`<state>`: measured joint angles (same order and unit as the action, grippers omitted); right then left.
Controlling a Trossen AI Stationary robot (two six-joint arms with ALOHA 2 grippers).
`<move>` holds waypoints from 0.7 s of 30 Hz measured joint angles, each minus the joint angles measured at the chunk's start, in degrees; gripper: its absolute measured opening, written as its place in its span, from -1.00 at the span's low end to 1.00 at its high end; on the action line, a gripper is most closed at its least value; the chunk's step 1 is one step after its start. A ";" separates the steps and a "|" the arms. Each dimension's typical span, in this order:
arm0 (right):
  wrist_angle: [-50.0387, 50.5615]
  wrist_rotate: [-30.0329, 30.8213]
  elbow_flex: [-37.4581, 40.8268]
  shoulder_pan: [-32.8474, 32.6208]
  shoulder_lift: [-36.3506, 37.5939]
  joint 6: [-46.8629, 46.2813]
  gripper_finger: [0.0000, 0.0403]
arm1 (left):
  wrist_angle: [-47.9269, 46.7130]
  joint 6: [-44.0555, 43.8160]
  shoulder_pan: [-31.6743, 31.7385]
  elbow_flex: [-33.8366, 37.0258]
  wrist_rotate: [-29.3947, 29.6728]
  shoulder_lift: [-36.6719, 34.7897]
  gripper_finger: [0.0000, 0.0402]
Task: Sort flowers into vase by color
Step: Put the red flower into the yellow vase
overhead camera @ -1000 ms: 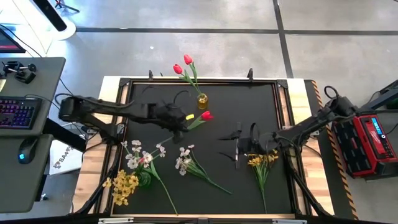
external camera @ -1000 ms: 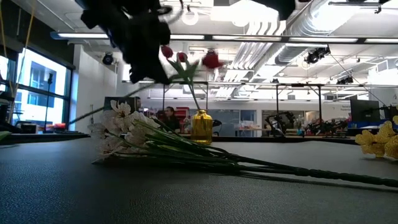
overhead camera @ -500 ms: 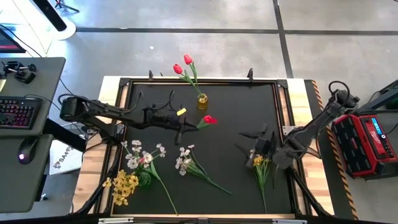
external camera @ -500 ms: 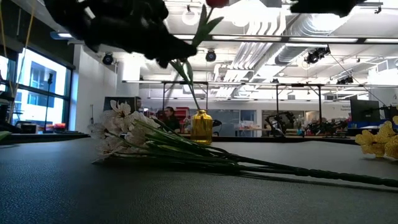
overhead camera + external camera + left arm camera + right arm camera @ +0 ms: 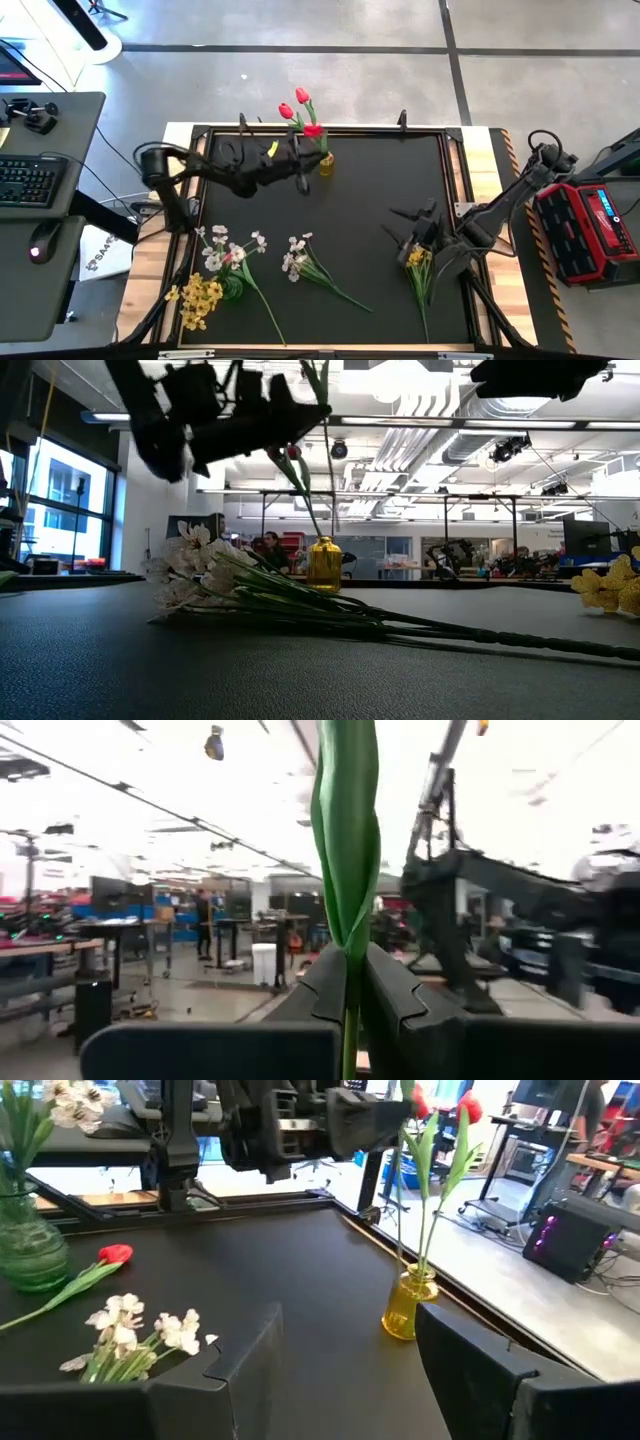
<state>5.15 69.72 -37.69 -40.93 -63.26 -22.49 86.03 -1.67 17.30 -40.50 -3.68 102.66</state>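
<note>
Across the black table (image 5: 380, 180) the flowers can be counted by colour. Four red tulips show: two (image 5: 294, 103) stand in the small yellow vase (image 5: 325, 162) at the far edge, a third tulip (image 5: 313, 130) is in the air right above that vase, and a fourth (image 5: 115, 1253) lies flat beside the green glass vase (image 5: 232, 288) at the near left. Two sprays of white blossoms show: one (image 5: 215, 252) rises from the green vase, and the other (image 5: 296, 258) lies loose near the middle with its long stem trailing toward the near edge. Two bunches of yellow blossoms show: one (image 5: 200, 296) at the green vase, hanging over the wooden edge, and one (image 5: 418, 262) lying on the near right. The left gripper (image 5: 302, 170) is off the table just beside the yellow vase, its fingers (image 5: 400, 1010) pressed together on the green stem of the third tulip, which runs upright between them. The right gripper (image 5: 402, 228) is high over the near right of the table, its fingers (image 5: 470, 1360) spread wide with nothing between them, well above the yellow bunch lying there.
</note>
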 joint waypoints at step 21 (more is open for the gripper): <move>-0.04 0.32 0.00 0.02 -0.04 -0.64 0.07 | -7.22 2.80 2.60 -4.50 16.37 0.45 -1.00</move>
<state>5.10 70.04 -37.69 -40.91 -63.31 -23.12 78.80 1.13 19.90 -44.99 12.68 103.11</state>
